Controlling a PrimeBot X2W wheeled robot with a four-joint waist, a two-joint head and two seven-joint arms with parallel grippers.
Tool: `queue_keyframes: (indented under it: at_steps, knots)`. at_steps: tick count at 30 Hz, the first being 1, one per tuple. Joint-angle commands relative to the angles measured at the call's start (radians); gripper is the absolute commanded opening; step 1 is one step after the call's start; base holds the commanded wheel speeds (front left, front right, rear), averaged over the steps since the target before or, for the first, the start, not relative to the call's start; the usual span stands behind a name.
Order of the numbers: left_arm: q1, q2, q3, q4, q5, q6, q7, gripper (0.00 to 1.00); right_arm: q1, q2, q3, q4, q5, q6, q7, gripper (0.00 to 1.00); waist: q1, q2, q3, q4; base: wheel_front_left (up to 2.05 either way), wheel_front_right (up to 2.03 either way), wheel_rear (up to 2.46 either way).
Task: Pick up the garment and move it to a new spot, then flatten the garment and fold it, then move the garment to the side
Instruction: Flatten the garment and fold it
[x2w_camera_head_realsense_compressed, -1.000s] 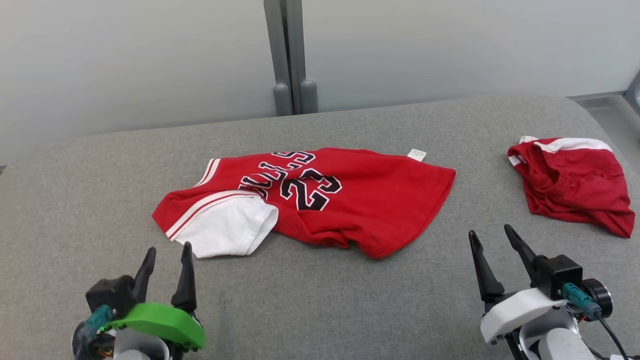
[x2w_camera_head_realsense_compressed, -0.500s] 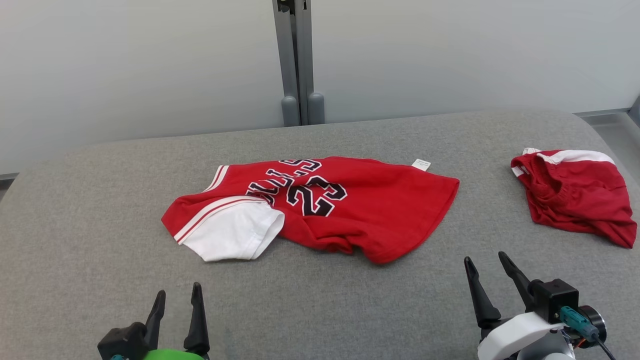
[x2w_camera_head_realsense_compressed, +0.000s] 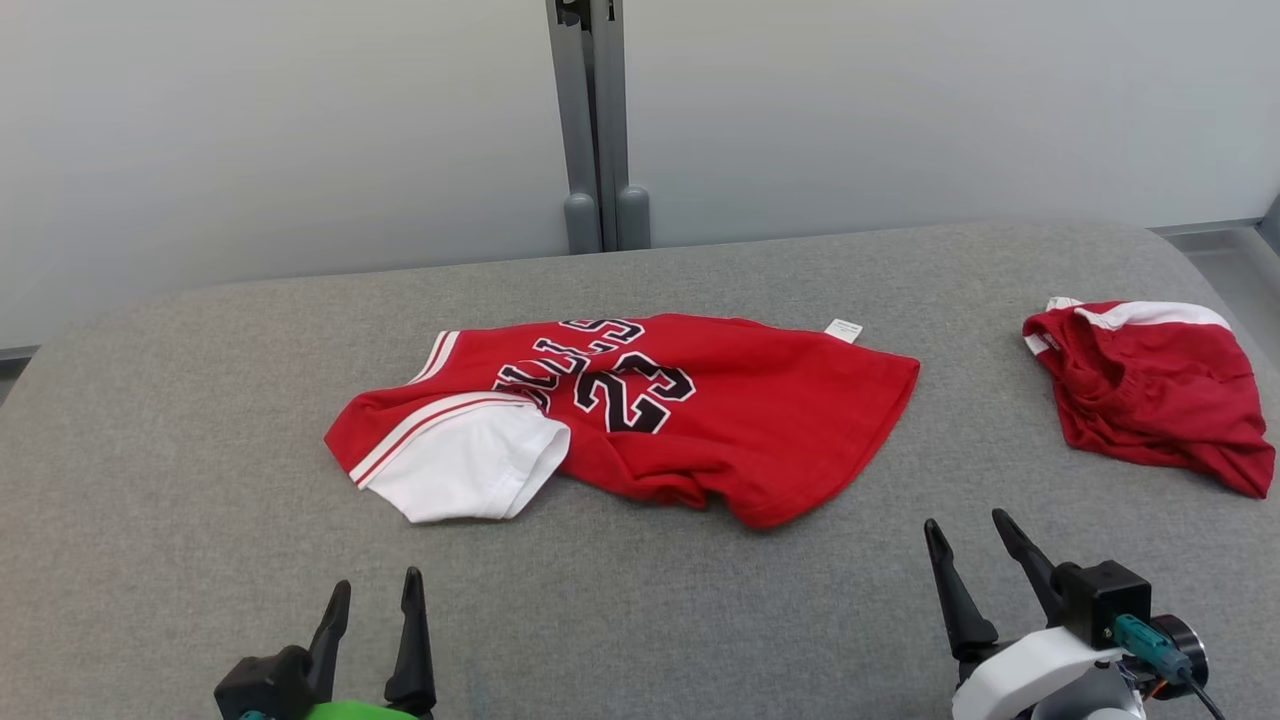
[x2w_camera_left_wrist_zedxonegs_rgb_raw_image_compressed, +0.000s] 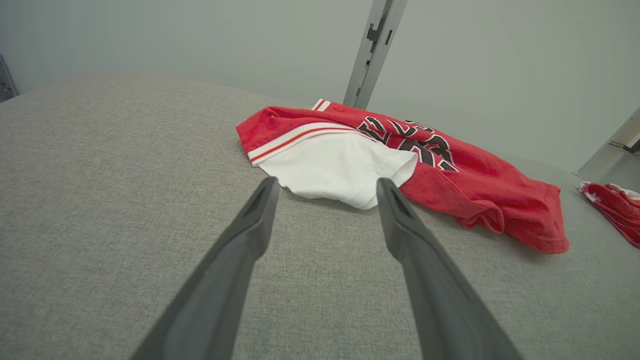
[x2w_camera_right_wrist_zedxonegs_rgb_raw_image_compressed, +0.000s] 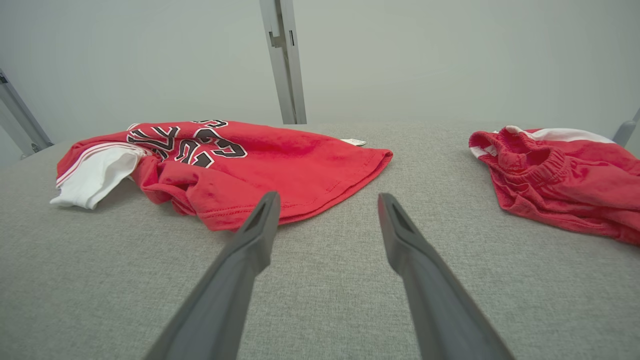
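Note:
The red "BULLS 23" jersey (x2w_camera_head_realsense_compressed: 740, 420) lies crumpled across the middle of the grey cushioned surface, its white sleeve (x2w_camera_head_realsense_compressed: 470, 470) toward the front left and its small white tag (x2w_camera_head_realsense_compressed: 843, 329) at the far edge. The jersey (x2w_camera_left_wrist_zedxonegs_rgb_raw_image_compressed: 450, 185) lies just beyond my left fingers, the white sleeve (x2w_camera_left_wrist_zedxonegs_rgb_raw_image_compressed: 340, 167) nearest them. My left gripper (x2w_camera_head_realsense_compressed: 377, 590) is open near the lower left, empty, short of the sleeve. My right gripper (x2w_camera_head_realsense_compressed: 968, 528) is open at the lower right, empty, short of the jersey's hem (x2w_camera_right_wrist_zedxonegs_rgb_raw_image_compressed: 300, 172).
Smaller red shorts (x2w_camera_head_realsense_compressed: 1150, 390) with a white band lie at the far right of the surface, shorts (x2w_camera_right_wrist_zedxonegs_rgb_raw_image_compressed: 560, 175) to the right of my right fingers. A grey post (x2w_camera_head_realsense_compressed: 595, 120) stands against the pale wall behind. Bare grey fabric (x2w_camera_head_realsense_compressed: 640, 620) stretches between the grippers.
The head view rose, so everything sits lower in frame than one second ago. Both grippers sit lower and nearer the bottom edge; the left one shifted slightly right. The jersey has not moved.

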Motion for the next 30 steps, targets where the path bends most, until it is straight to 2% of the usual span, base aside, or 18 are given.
queue_keyframes:
  at_steps: [1,16,22,27,30]
  knots:
    - [-0.004,0.0,0.0,0.001,0.013,-0.006,-0.003,1.0,-0.007,-0.004,-0.001,0.002,0.003,-0.002,-0.004,1.0,0.0,0.0,0.0,0.001,0.0,0.0,0.0]
    - [-0.031,-0.007,-0.027,0.002,0.018,-0.02,-0.003,1.0,-0.066,-0.004,-0.021,0.023,-0.059,-0.002,-0.004,1.0,0.0,0.0,0.028,0.032,0.0,0.0,0.0]
    - [-0.057,-0.008,-0.059,-0.013,0.021,-0.025,-0.003,1.0,-0.197,-0.004,-0.085,0.096,-0.185,-0.002,0.002,1.0,0.0,0.0,0.082,0.072,0.0,0.0,0.0]
    - [-0.101,-0.008,-0.097,-0.03,-0.003,-0.023,-0.003,1.0,-0.366,-0.008,-0.192,0.175,-0.34,-0.002,0.061,1.0,0.0,0.0,0.174,0.122,0.0,0.0,0.0]
    - [-0.129,-0.008,-0.116,-0.041,-0.013,-0.019,-0.003,1.0,-0.452,-0.023,-0.244,0.231,-0.393,-0.002,0.089,1.0,0.0,0.0,0.223,0.15,0.0,0.0,0.0]
